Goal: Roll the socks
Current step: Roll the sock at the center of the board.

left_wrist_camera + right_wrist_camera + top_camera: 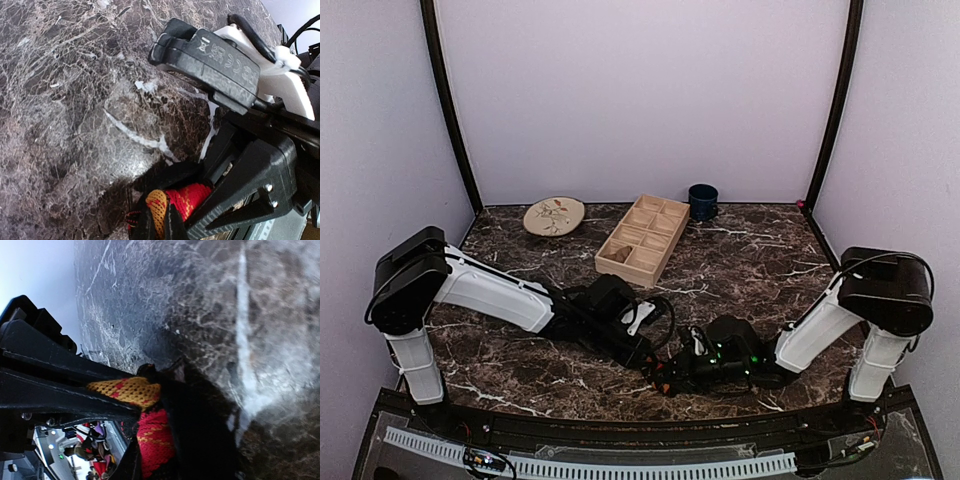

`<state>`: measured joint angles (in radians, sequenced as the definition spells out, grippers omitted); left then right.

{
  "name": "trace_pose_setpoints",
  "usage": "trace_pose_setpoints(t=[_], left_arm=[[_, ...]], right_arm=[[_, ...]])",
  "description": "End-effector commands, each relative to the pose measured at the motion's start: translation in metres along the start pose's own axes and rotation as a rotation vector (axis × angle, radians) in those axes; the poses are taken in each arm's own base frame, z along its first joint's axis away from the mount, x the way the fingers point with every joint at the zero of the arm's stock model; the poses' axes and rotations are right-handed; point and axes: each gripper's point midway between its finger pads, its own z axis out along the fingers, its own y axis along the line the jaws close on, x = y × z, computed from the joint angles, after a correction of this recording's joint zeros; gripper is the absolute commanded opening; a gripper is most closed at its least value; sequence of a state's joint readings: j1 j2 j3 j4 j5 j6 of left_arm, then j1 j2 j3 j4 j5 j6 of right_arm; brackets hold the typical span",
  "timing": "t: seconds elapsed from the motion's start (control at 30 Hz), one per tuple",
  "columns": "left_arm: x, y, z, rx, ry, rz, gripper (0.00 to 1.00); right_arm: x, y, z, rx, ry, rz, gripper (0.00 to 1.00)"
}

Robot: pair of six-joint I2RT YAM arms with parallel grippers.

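Note:
The socks are a red, yellow and black knit bundle (664, 384) at the front middle of the table, mostly hidden between the two grippers. In the left wrist view the yellow part (156, 207) is pinched between my left gripper's (159, 217) thin dark fingers, and the red part (195, 197) sits beside it. My left gripper (646, 356) reaches in from the left. My right gripper (674, 378) meets it from the right. In the right wrist view the right gripper (155, 442) is shut on the yellow part of the socks (155, 440), with black fabric (200, 430) lying on the table.
A wooden compartment tray (642, 238) stands at the back middle. A patterned plate (554, 215) lies to its left. A dark blue cup (702, 201) stands to its right. The table's front edge (620, 412) is close below the grippers.

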<state>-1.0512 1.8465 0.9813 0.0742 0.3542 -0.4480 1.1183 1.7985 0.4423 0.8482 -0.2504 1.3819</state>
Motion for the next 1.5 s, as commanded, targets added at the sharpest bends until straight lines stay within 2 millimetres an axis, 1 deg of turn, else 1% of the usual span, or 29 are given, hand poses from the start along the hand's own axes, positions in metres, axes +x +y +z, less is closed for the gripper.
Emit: trace_pose_setpoints(t=[0.0,0.17,0.2,0.4,0.63,0.8,1.0,1.3,1.47], left_arm=[[0.025,-0.029,0.013,0.112,0.108,0.041,0.00],[0.029,-0.027,0.017,0.090,0.143,0.051,0.00],[0.031,-0.026,0.019,0.083,0.153,0.048,0.00],[0.035,-0.022,0.024,0.064,0.178,0.041,0.00],[0.040,-0.024,0.030,0.066,0.212,0.034,0.00],[0.043,-0.026,0.035,0.070,0.239,0.043,0.00],[0.044,-0.026,0.039,0.072,0.254,0.038,0.00],[0.045,-0.025,0.040,0.069,0.265,0.053,0.00],[0.045,-0.025,0.041,0.068,0.268,0.058,0.00]], right_arm=[[-0.012,-0.058,0.001,0.296,-0.047,-0.045,0.15],[-0.016,-0.057,-0.001,0.335,-0.051,-0.096,0.23],[-0.016,-0.057,-0.001,0.343,-0.049,-0.104,0.24],[-0.022,-0.047,-0.005,0.350,-0.066,-0.161,0.29],[-0.027,-0.045,-0.015,0.390,-0.086,-0.214,0.30],[-0.030,-0.043,-0.016,0.407,-0.091,-0.243,0.31],[-0.036,-0.032,-0.018,0.399,-0.112,-0.289,0.32],[-0.045,-0.013,-0.028,0.397,-0.152,-0.348,0.34],[-0.046,-0.008,-0.029,0.401,-0.150,-0.365,0.34]])
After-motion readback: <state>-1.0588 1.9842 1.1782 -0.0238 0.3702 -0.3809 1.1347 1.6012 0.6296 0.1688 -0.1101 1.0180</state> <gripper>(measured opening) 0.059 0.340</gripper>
